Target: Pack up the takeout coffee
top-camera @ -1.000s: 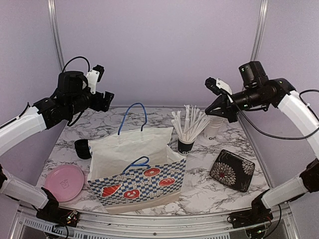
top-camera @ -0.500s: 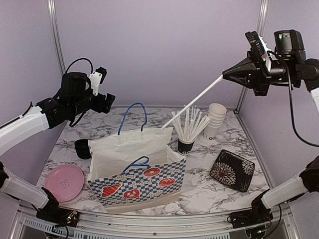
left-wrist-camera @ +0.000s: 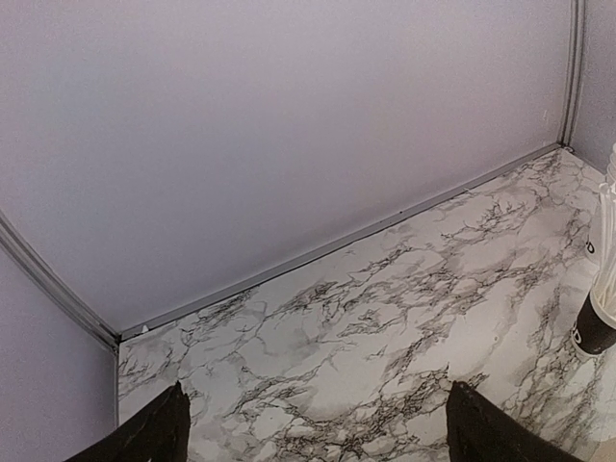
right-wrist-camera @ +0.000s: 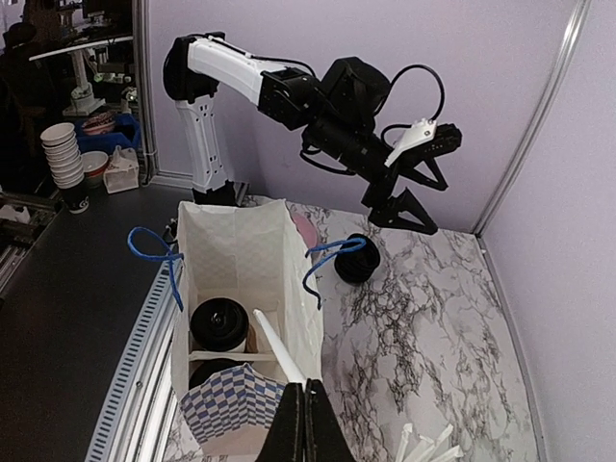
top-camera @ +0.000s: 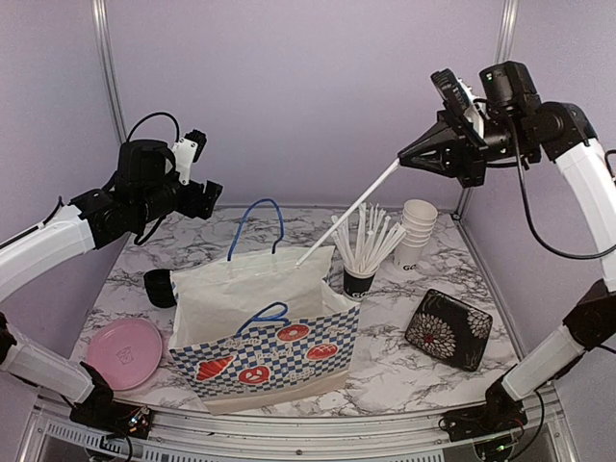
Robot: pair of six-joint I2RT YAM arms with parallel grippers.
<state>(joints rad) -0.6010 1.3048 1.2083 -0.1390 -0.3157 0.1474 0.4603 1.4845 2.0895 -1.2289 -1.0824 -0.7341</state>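
Two takeout coffee cups stand inside the open paper bag (right-wrist-camera: 236,252). One black lid (right-wrist-camera: 219,324) shows fully. The second lid (right-wrist-camera: 210,371) is half hidden by the bag's checkered flap. A pale divider runs between them. My right gripper (top-camera: 404,159) hangs high over the table, shut on a white straw (top-camera: 346,210) that slopes down-left to the bag's rim (top-camera: 289,262). In the right wrist view the straw (right-wrist-camera: 274,346) points into the bag from the shut fingertips (right-wrist-camera: 306,393). My left gripper (top-camera: 207,192) is raised at the back left, open and holding nothing, with only marble between its fingers (left-wrist-camera: 144,433).
A black cup of straws (top-camera: 358,279) stands right of the bag, and a stack of white cups (top-camera: 417,229) is behind it. A black floral box (top-camera: 448,329) lies at the right. A low stack of black rings (top-camera: 160,287) and a pink plate (top-camera: 125,351) are at the left.
The right gripper rose from the straw cup with one straw, then shifted left and slightly down, bringing the straw's tip to the bag's opening. The left arm barely moved.
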